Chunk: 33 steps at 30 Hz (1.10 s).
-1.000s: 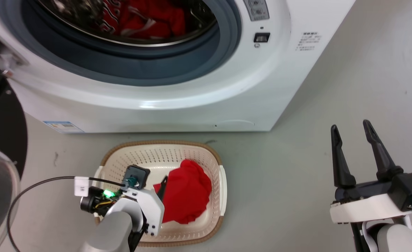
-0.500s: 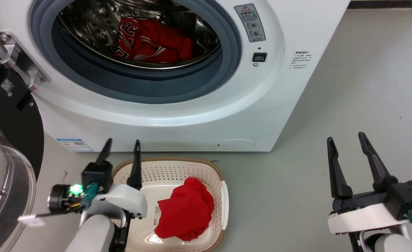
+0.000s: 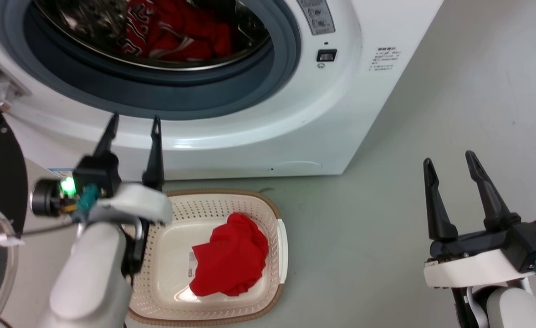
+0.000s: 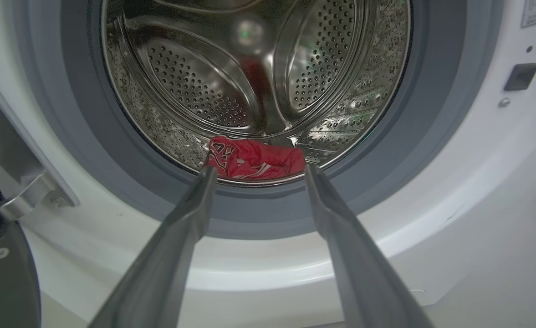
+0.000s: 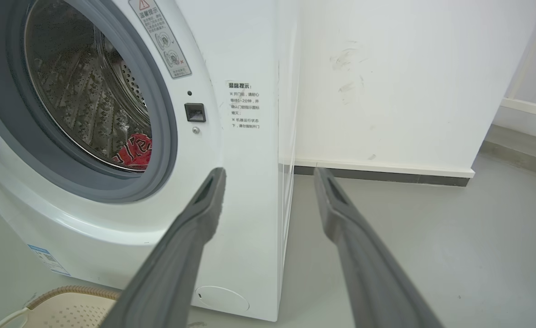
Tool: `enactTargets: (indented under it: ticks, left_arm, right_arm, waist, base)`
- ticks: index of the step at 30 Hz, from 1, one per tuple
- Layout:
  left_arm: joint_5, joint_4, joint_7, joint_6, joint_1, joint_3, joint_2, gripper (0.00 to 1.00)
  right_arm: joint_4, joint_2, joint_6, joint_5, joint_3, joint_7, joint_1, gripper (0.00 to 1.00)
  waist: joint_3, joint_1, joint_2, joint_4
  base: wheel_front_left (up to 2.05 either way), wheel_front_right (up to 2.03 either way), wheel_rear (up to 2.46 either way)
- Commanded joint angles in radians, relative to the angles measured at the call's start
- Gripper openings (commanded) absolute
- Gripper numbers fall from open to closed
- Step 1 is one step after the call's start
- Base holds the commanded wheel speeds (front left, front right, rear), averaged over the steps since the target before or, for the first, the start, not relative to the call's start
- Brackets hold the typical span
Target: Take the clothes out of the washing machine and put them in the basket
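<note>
- The left gripper point(image 3: 134, 121) is released and empty, fingers spread, near the back-left corner of the basket point(image 3: 217, 193). Its tips point at the lower porthole rim of the washing machine point(image 3: 340, 114).
- The right gripper point(image 3: 449, 159) is also released and empty, over the floor point(image 3: 363, 237) right of the machine's front corner.
- The plain red garment point(image 3: 231, 262) lies crumpled in the basket, against its right wall.
- The red striped garment point(image 4: 254, 159) rests on the bottom of the drum point(image 4: 195, 91), just behind its front lip.

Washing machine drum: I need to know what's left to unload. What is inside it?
One crumpled red garment with white stripes lies at the bottom of the perforated steel drum. Anything beneath its folds is hidden.
</note>
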Motion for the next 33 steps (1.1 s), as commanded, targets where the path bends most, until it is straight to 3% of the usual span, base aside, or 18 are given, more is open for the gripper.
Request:
enactTargets:
  ticks: [1,19,33]
  left_arm:
    - [0.004,0.025,-0.003,-0.011,-0.048,-0.002,0.005,1.00]
    - [0.050,0.410,0.209,-0.135,-0.695,-0.049,0.094,1.00]
    - [0.061,0.657,0.459,-0.219,-1.108,-0.100,0.171,1.00]
  right_arm:
    - [-0.006,0.001,-0.001,0.002,0.002,-0.002,-0.020,1.00]
    - [-0.054,0.002,-0.001,0.061,-0.013,-0.002,-0.165,1.00]
    - [-0.092,0.002,-0.001,0.117,-0.020,-0.002,-0.229,1.00]
  waist:
    - [0.034,0.0000,0.0000,-0.020]
    - [0.339,0.0000,0.0000,-0.134]
    - [0.494,0.0000,0.0000,-0.189]
  base:
    - [0.00,0.00,0.00]
    - [0.00,0.00,0.00]
    - [0.00,0.00,0.00]
